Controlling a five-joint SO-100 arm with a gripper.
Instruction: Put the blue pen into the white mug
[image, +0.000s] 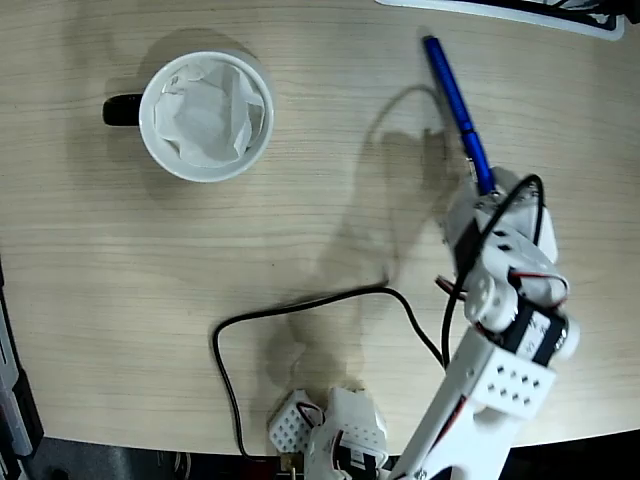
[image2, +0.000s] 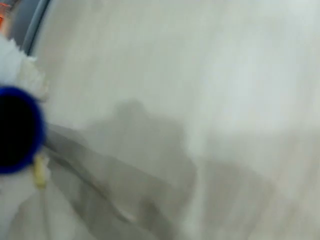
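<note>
1. I have the blue pen (image: 456, 105) by its lower end: in the fixed view its barrel runs from my gripper (image: 487, 190) up toward 11 o'clock, most of its length sticking out free. My own white wrist housing covers the fingers there, so the hold is my reading of how the pen's end vanishes into the gripper, and the jaws stand only a little open.

2. My wrist view is blurred, but a round blue-rimmed dark shape (image2: 17, 131) sits at its 9 o'clock edge. I take that for the pen's end seen nearly end-on, close to the lens, which fits a grip near the tip.

3. Whether the pen rests on the wooden surface (image: 330, 130) or is lifted off it I cannot say; its shadow lies near the barrel.

4. The white mug (image: 206, 116) stands upright at 10 o'clock in the fixed view, well apart from the pen, its black handle (image: 122, 110) pointing to 9 o'clock and crumpled white paper filling its mouth. The mouth faces up, so the pen should go in end first.

5. A black cable (image: 300, 302) loops over the surface near my base, clear of the line between pen and mug.

6. Holding so near one end, the long free part could swing or slip, so I judge the carry needs a firm grip.
</note>
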